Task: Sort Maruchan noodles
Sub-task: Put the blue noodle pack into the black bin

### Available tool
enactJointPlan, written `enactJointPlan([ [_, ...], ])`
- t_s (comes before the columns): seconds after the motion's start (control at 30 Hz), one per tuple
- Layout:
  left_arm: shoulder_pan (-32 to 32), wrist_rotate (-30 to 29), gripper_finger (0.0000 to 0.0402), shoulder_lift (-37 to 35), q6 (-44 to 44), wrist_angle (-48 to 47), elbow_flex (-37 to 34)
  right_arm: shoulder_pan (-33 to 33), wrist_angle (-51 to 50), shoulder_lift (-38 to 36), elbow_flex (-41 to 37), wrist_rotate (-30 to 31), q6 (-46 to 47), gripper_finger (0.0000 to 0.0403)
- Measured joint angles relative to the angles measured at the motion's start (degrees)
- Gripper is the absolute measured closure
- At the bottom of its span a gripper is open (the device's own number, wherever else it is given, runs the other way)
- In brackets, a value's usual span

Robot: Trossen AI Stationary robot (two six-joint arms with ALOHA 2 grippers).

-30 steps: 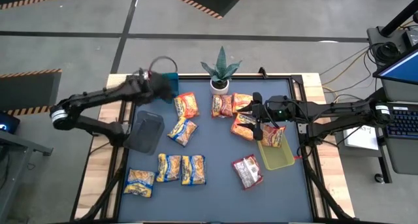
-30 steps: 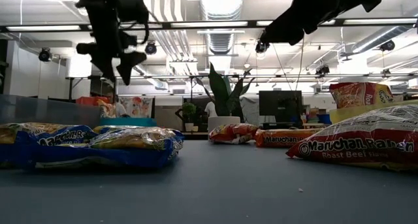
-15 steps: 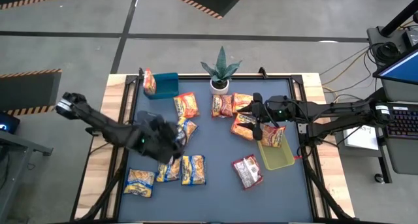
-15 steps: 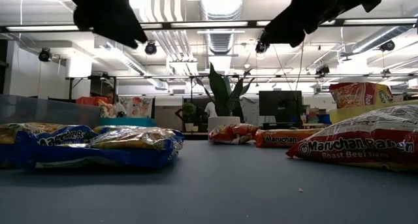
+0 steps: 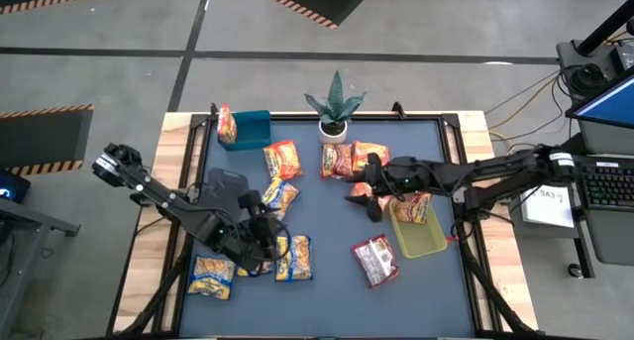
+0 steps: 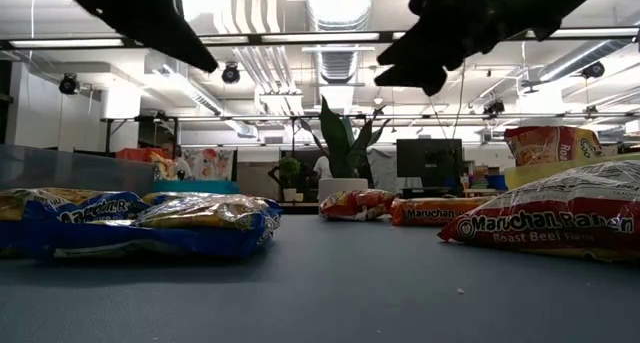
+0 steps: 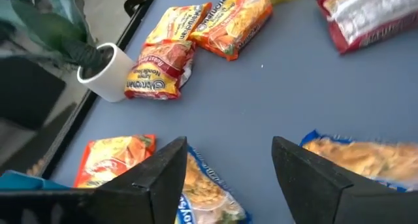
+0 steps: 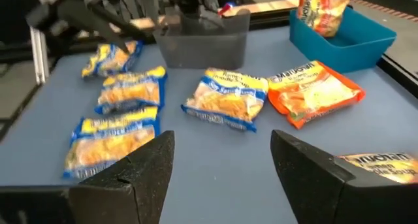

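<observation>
While the left gripper point(image 5: 265, 239) hangs with fingers spread and empty over the yellow-and-blue Maruchan noodles point(image 5: 276, 257) at the mat's left front, the right gripper point(image 5: 365, 199) is parted and empty above the orange packets point(image 5: 369, 189). One orange packet point(image 5: 226, 124) stands in the blue bin point(image 5: 256, 130); another point(image 5: 416, 207) leans in the yellow-green bin point(image 5: 424, 239).

Left arm point(image 5: 213, 231) hides part of yellow-and-blue packets point(image 5: 294, 258).

Orange noodle packets point(image 5: 337, 161), yellow-and-blue packets point(image 5: 293, 258), blue bin point(image 5: 252, 130), yellow-green bin point(image 5: 420, 239)
</observation>
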Motion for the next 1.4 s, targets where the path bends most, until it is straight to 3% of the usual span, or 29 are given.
enactJointPlan([
  [0.2,0.0,-0.1,0.0269,-3.4,1.1,-0.5,-5.7,-0.6,-0.9,4.1,5.5,0.3,4.2,0.0216],
  [0.43,1.7,-3.9,0.039,-14.2,3.5,-0.1,-11.7,-0.7,-12.9,10.8,18.9,3.3,4.1,0.0308],
  [0.67,2.1,-23.0,0.0383,-27.7,3.1,4.1,-16.3,-1.2,-15.4,23.2,33.3,5.1,3.2,0.0385],
  [0.93,2.1,-23.5,0.04,-34.0,1.8,4.7,-20.3,-2.7,-26.5,36.4,48.2,11.1,1.8,0.0394],
  [1.1,2.1,-23.4,0.0401,-34.3,1.8,4.7,-19.8,-3.2,-27.4,43.3,52.4,15.0,1.4,0.0394],
  [1.3,2.1,-23.3,0.0401,-33.4,1.4,4.8,-19.2,-3.6,-26.9,50.3,55.6,25.9,-1.3,0.0394],
  [1.4,2.1,-23.1,0.0401,-32.9,0.9,4.8,-19.2,-4.1,-26.0,54.0,58.0,27.3,-2.2,0.0394],
])
